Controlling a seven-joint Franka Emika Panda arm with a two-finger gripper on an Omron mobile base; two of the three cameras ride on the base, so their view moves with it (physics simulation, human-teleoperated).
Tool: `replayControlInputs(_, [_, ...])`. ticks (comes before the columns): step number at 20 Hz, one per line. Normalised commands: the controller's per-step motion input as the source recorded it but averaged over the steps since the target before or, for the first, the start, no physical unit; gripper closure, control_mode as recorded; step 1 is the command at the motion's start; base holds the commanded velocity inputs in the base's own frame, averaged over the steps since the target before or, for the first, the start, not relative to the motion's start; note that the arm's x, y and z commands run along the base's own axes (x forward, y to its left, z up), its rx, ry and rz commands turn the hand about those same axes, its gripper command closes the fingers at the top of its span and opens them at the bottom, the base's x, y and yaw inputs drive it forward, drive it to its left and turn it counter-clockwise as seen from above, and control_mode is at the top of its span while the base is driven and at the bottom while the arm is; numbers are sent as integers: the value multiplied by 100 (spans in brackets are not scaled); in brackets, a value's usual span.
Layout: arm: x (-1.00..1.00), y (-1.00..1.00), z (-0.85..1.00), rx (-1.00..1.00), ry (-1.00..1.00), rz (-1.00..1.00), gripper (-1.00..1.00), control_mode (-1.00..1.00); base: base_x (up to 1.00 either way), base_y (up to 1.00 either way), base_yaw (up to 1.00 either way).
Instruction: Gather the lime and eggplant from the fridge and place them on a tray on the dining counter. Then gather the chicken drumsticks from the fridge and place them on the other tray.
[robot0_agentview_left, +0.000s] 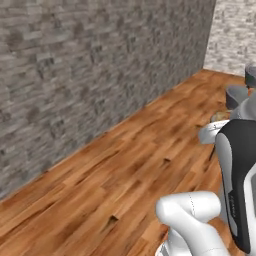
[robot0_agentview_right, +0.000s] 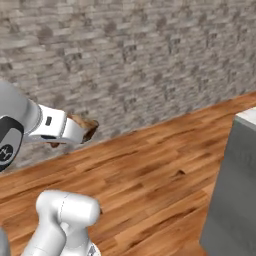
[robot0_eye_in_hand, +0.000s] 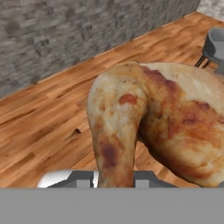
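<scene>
Hand view had the chicken drumstick (robot0_eye_in_hand: 148, 122) dead centre, browned and blotchy, its narrow end running down between the dark finger tips (robot0_eye_in_hand: 83, 180) at the bottom of the picture. Gripper (robot0_eye_in_hand: 114, 180) was clamped on it (jaws tight against the bone end, meat bulging off to the right). Behind it: wood floor (robot0_eye_in_hand: 48, 118), a grey brick wall (robot0_eye_in_hand: 65, 30) along the far side, and a grey chair (robot0_eye_in_hand: 215, 46) at far right.

Right base view showed the white arm (robot0_agentview_right: 52, 127) reaching out from the left, the drumstick's brown tip (robot0_agentview_right: 86, 126) poking past the hand, held in the air above the floor in front of the wall. A grey counter block (robot0_agentview_right: 235, 190) stood near right.
</scene>
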Motion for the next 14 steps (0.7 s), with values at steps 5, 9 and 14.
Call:
replayControlInputs(5, [0,0,0,0,0,0,100,100,84,87,-46])
replayControlInputs(9, [0,0,0,0,0,0,100,100,84,85,-48])
replayControlInputs(14, [0,0,0,0,0,0,100,100,86,81,-49])
